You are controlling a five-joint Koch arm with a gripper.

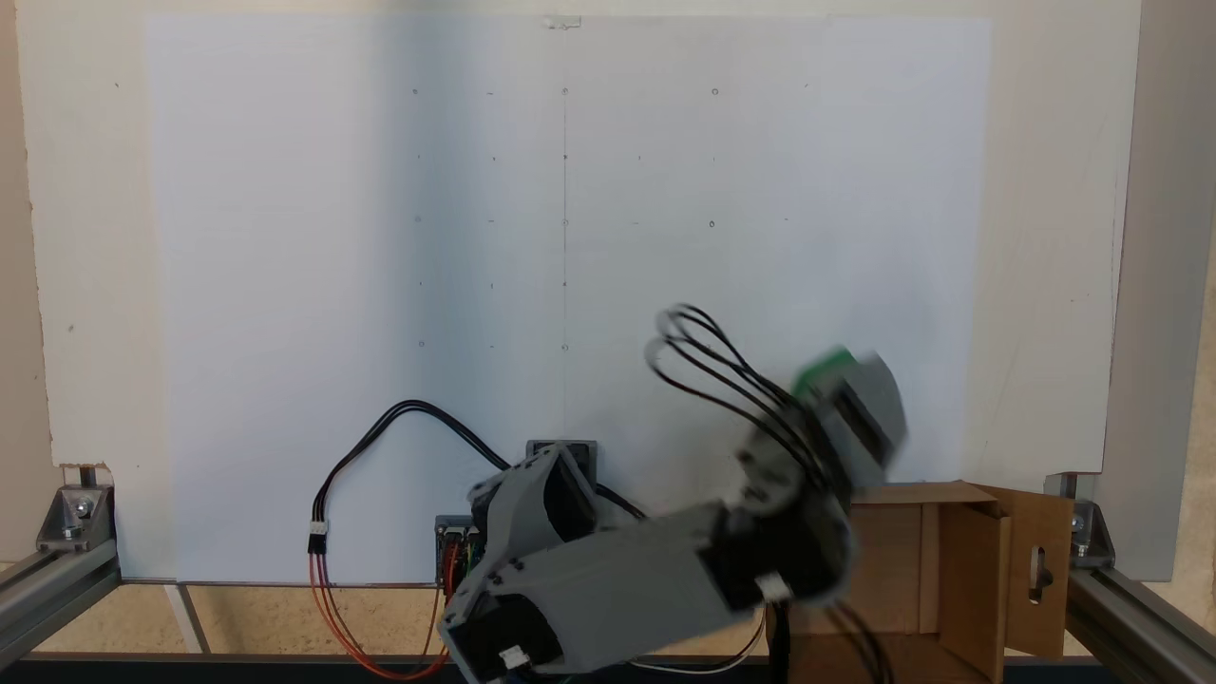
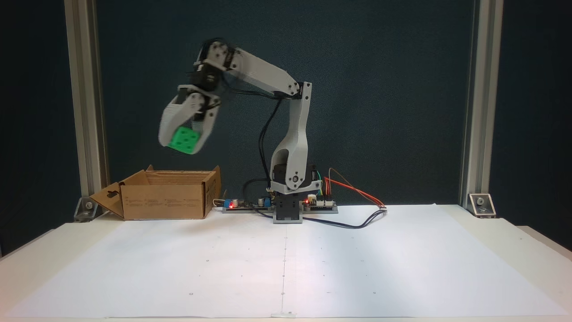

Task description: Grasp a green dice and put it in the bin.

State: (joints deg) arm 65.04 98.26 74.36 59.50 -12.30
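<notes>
The green dice (image 2: 183,139) is a small bright green cube with same-green pips, held in the air between the grey fingers of my gripper (image 2: 184,142), which is shut on it. It hangs in front of the bin (image 2: 166,197), a brown cardboard box with flaps at the table's back left in that fixed view. Seen from above in a fixed view, a sliver of the green dice (image 1: 819,369) shows beside the blurred gripper (image 1: 836,380), just beyond the bin (image 1: 955,570) at the lower right, whose flap has a slot cut-out.
A white paper sheet (image 2: 286,264) with small marks covers the table. The arm's base and circuit boards (image 2: 286,205) with black and orange cables stand at the back centre. Aluminium frame posts (image 2: 87,103) rise at both back corners.
</notes>
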